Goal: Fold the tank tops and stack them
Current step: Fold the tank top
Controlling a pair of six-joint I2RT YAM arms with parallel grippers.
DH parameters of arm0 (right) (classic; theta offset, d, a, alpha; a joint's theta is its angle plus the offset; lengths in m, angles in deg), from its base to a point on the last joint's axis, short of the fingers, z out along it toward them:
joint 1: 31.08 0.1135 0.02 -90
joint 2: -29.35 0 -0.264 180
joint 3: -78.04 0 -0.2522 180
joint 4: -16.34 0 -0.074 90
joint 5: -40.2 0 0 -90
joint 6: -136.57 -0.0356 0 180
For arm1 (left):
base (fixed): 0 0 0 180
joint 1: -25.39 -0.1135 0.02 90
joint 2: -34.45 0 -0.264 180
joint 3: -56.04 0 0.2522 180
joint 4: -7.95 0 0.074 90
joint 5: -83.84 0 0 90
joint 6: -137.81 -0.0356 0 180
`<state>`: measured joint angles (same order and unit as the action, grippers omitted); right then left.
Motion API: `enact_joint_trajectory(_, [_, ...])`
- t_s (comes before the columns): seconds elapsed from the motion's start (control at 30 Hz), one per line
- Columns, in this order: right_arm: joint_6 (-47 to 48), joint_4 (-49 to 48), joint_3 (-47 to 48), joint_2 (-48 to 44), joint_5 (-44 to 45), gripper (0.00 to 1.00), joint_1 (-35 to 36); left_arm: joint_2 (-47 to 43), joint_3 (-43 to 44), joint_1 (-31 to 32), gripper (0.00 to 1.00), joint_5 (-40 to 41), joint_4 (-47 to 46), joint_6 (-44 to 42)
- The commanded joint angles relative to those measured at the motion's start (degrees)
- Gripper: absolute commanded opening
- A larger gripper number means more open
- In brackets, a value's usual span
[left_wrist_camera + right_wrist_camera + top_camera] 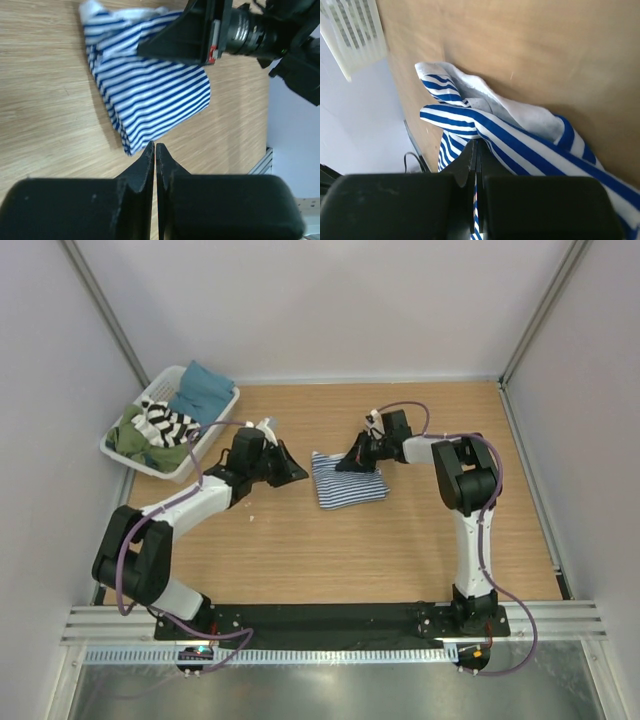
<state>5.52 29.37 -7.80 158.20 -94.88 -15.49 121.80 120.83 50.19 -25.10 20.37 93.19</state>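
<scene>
The striped top (350, 486) is gripped at 12 o'clock by the right gripper (346, 465); its 9 o'clock edge should be pinned by the left gripper (301, 474), clenched empty

A lab robot cell: white panel walls (300, 310), aluminium frame rails (330, 618), wooden tabletop (330, 550).

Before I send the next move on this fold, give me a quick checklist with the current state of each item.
1. Right gripper gripping the navy-striped tank top: ok, shut on its edge.
2. Left gripper free of cloth: ok, shut and empty, just off the top's corner.
3. Navy-striped tank top lying flat: not ok, bunched at the gripped edge.
4. Grippers apart: ok, on adjacent sides of the top.
5. Broad-striped tank top on the table: not ok, it lies in the basket.
</scene>
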Motion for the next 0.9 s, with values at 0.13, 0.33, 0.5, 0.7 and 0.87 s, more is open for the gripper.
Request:
enact_joint_trajectory(0.13, [3.8, 2.0, -8.5, -6.3, 0.2, 0.01, 2.3, -0.3, -0.7, 1.0, 0.03, -2.3, 0.3, 0.1])
enact_joint_trajectory(0.33, [2.3, -0.9, -9.3, -11.0, -2.0, 0.04, 2.4, 5.0, 0.4, 2.4, 0.03, -4.9, -6.0, 1.5])
enact_joint_trajectory(0.5, [0.5, -6.4, -12.2, -18.2, -5.2, 0.08, 2.2, 9.2, 3.5, 3.2, 0.03, -5.6, -7.2, 2.2])
enact_joint_trajectory(0.7, [0.1, -8.5, -18.5, -25.2, -6.9, 0.1, 2.2, 15.6, 7.5, 3.5, 0.03, -7.7, -8.6, 3.0])
enact_joint_trajectory(0.87, [-6.9, -23.6, -31.4, -26.4, -11.5, 0.08, 2.2, 22.0, 11.5, 3.3, 0.02, -8.6, -9.2, 3.6])
